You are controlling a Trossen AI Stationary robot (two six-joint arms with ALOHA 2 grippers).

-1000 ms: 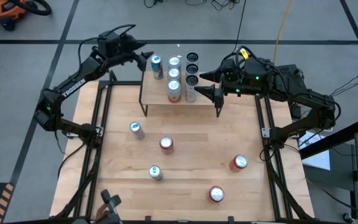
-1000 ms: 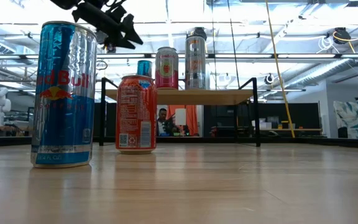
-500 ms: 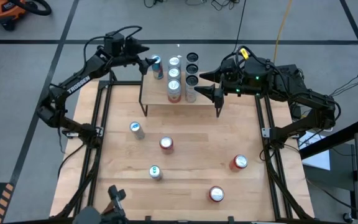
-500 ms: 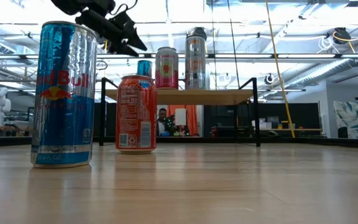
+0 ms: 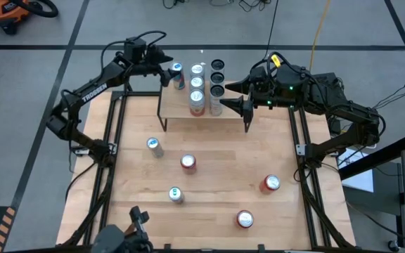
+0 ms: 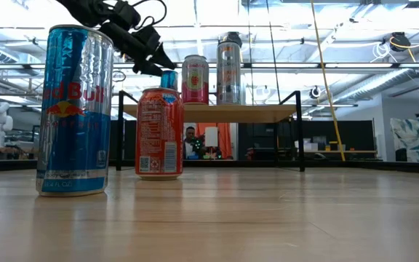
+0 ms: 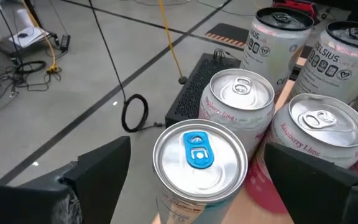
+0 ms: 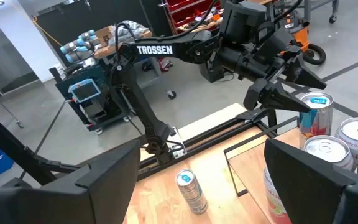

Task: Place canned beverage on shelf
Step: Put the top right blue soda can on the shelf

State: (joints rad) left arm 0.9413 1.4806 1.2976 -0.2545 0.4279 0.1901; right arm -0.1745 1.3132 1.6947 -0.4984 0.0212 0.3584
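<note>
Left hand [image 5: 166, 68] has come down, fingers apart, around the blue-tabbed can [image 5: 178, 74] upright on the shelf [image 5: 171, 105].

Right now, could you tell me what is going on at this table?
The left gripper is at the shelf, jaws open on either side of a blue-tabbed can standing there among other cans. The right gripper waits open at the shelf's other end. Five cans remain on the table.

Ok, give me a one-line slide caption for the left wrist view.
Left gripper, fingers open, straddles the blue-tabbed can standing on the shelf beside two raspberry lime cans.
</note>
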